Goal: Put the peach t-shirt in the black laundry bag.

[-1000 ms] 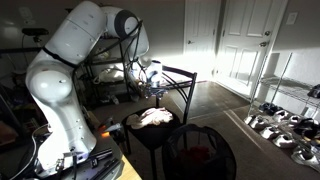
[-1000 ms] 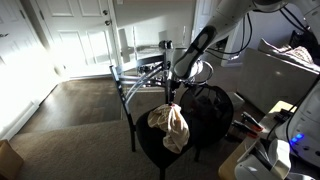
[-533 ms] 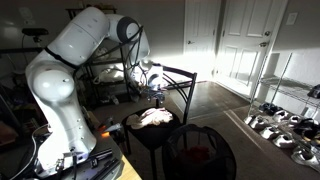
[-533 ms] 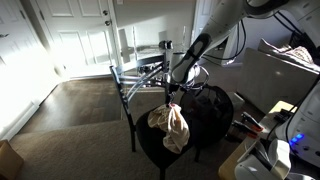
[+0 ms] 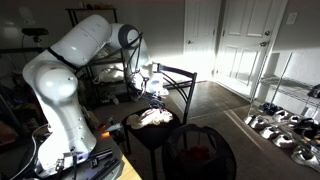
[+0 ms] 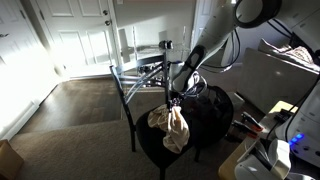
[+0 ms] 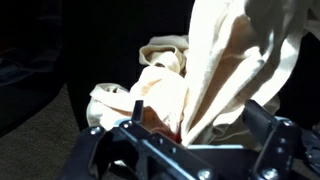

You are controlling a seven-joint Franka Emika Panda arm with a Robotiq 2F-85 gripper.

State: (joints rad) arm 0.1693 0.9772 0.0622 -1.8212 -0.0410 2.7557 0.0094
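Note:
The peach t-shirt (image 6: pixel 171 127) lies bunched on a small black chair (image 6: pixel 152 150) and rises to a narrow peak under my gripper (image 6: pixel 176 99). It also shows as a pale heap in an exterior view (image 5: pixel 152 117), with the gripper (image 5: pixel 154 90) just above it. In the wrist view a taut fold of the t-shirt (image 7: pixel 215 70) runs between the two fingers of the gripper (image 7: pixel 198 115), which are open. The black laundry bag (image 6: pixel 212 108) stands open right beside the chair, and it shows in both exterior views (image 5: pixel 200 152).
A black metal frame forms the chair's backrest. Wire shelves with shoes (image 5: pixel 285 120) stand at one side. White doors (image 6: pixel 75 35) and bare carpet (image 6: pixel 70 120) lie beyond. A cluttered desk edge (image 6: pixel 270 115) sits near the bag.
My arm's elbow has swung while the gripper moved down over the t-shirt. The t-shirt's shape has barely changed.

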